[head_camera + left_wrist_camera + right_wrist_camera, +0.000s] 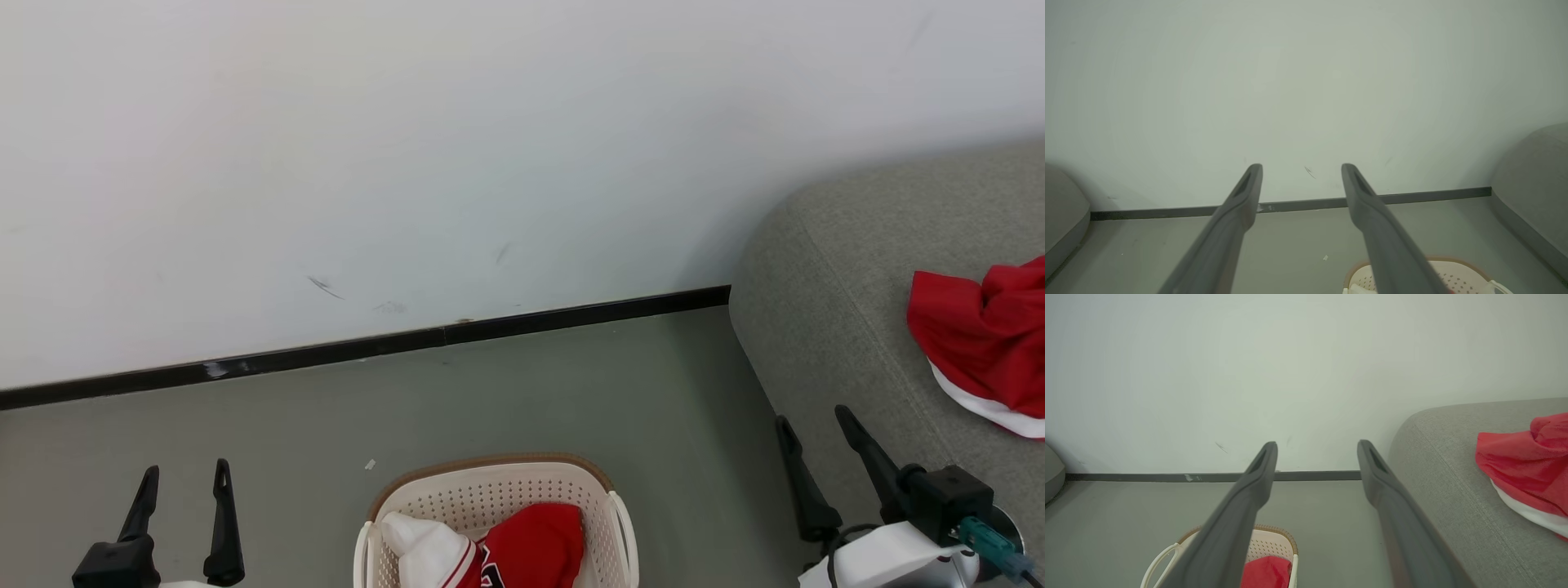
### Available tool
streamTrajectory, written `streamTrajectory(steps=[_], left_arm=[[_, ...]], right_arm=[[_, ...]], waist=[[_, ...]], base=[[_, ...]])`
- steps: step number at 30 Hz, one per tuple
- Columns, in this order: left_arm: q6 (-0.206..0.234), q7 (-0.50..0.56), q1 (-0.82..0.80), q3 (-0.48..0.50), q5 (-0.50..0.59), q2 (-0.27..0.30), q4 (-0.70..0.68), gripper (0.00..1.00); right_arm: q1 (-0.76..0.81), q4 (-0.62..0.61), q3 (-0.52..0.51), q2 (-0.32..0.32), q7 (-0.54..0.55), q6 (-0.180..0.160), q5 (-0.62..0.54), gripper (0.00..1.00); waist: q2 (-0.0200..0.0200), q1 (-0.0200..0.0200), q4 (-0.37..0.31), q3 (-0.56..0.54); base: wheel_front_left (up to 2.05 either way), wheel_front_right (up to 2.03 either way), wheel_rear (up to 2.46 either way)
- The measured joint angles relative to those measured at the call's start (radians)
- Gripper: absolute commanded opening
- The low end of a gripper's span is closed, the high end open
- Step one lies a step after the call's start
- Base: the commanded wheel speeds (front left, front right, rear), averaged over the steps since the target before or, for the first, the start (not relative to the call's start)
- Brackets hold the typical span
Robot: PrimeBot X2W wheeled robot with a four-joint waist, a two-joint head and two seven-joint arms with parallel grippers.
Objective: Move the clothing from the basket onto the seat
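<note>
While the left gripper [186, 467] and right gripper [812, 416] hover with fingers spread wide and empty on either side of the basket [490, 494], red clothing [535, 543] lies heaped inside it, low between them. Farther off, one red garment [980, 335] already rests on the seat [824, 327]. A shallow pinch could catch only a fold, so the cloth might drag the light basket or slip to the floor [571, 392].

Light: bright, soft and even.
Shadows: faint patch on the wall [712, 241] beside the seat [824, 327].
Blur: fingers [1235, 220] look soft up close.
Haze: wrist views look a bit misty and green.
</note>
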Motion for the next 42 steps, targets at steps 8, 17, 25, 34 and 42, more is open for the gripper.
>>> streamTrajectory(steps=[8,17,25,34,42], left_arm=[[-0.001,0.0,0.001,0.001,0.0,0.0,-0.007,1.0],[-0.011,0.0,0.003,-0.011,0.007,0.008,-0.009,1.0],[-0.055,0.002,-0.018,-0.063,0.016,0.021,0.031,1.0],[-0.093,0.034,-0.107,-0.126,0.04,0.022,0.076,1.0],[-0.138,0.068,-0.178,-0.198,0.078,0.012,0.155,1.0]], right_arm=[[0.001,-0.017,0.003,0.0,0.001,0.0,0.0,1.0],[0.0,-0.035,0.006,0.0,0.001,0.0,-0.002,1.0],[-0.004,-0.065,0.007,0.0,0.001,0.0,-0.012,1.0],[-0.009,-0.096,-0.011,0.0,0.001,0.0,-0.02,1.0],[-0.016,-0.126,-0.029,0.0,0.001,0.0,-0.021,1.0]], waist=[[0.0,0.0,0.01,0.004],[0.0,0.0,0.011,0.019],[0.0,0.0,0.004,0.048],[0.0,0.0001,-0.012,0.095],[0.0,0.0,-0.033,0.151]], base=[[0.0,0.0,0.0],[0.0,0.0,0.0],[0.0,0.0,0.0],[0.0,0.0,0.0],[0.0,0.0,0.0]])
